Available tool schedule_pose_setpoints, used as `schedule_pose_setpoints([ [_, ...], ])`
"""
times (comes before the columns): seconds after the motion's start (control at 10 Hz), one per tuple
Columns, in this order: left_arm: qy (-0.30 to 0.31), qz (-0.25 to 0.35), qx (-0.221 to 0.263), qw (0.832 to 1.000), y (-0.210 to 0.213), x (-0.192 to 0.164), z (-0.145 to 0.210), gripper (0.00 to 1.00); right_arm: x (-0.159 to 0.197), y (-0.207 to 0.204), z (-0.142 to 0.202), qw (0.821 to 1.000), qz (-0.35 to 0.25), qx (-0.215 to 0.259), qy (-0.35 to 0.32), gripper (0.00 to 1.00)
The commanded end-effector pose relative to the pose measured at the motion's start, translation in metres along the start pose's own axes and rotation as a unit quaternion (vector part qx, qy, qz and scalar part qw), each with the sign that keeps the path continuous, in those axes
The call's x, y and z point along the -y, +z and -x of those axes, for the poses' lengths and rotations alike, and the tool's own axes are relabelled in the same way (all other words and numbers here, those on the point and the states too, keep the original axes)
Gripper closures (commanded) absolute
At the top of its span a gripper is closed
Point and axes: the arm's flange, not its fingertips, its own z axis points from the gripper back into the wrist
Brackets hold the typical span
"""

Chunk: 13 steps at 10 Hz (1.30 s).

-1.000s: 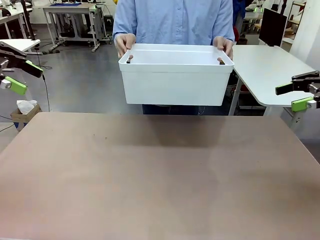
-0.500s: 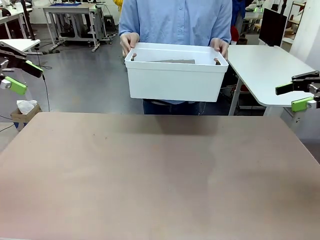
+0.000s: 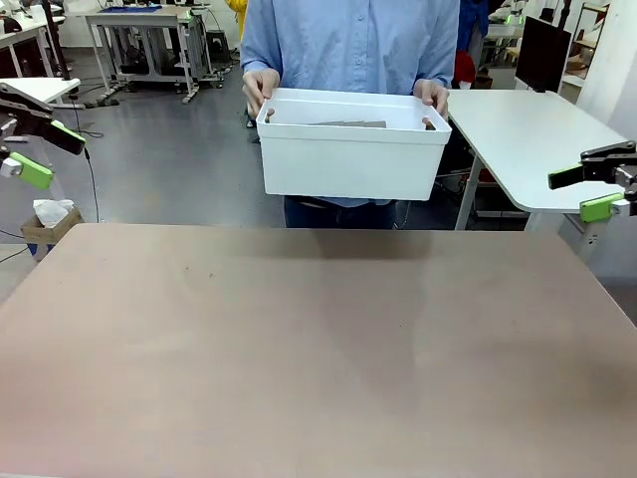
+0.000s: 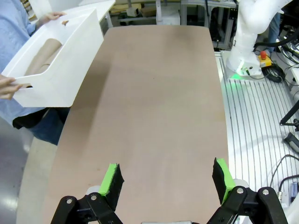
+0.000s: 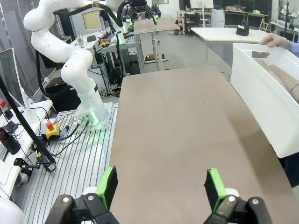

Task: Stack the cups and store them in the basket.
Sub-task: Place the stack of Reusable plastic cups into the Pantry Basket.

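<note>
The person at the far side of the table (image 3: 318, 349) holds the basket (image 3: 350, 159) up in the air, clear of the tabletop, one hand (image 3: 261, 84) on each short end. Their fingers curl over the rim, so the handle areas are partly covered, and the other hand (image 3: 434, 93) shows only as knuckles above the wall. From the front, the solid white walls hide nearly everything inside; only a sliver of tan shows over the near rim.

The left wrist view looks down into the basket and gives more: the cups (image 4: 44, 56) lie on their sides within it, matte cardboard-brown and tapered. They seem nested into a stack, but how many there are I cannot make out. In the right wrist view the basket is cut off by the picture's edge, with a curved tan side just visible within.

The left end effector (image 4: 168, 179) is released, its green pads spread wide over the bare table with nothing between them. The right end effector (image 5: 161, 186) is likewise spread apart and holds nothing. Both hang back at the table's sides, well apart from the basket.
</note>
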Motion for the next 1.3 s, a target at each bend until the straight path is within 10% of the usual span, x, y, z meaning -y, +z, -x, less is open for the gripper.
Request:
schedule_pose_setpoints([
  [0.0, -0.007, 0.003, 0.007, 1.0, 0.0005, -0.0012, -0.0012, 0.0, 0.0002, -0.0004, -0.0036, 1.0, 0.004, 0.001, -0.007, 0.0],
  [1.2, -0.007, 0.003, 0.007, 1.0, 0.0005, -0.0012, -0.0012, 0.0, 0.0002, -0.0004, -0.0036, 1.0, 0.004, 0.001, -0.007, 0.0],
])
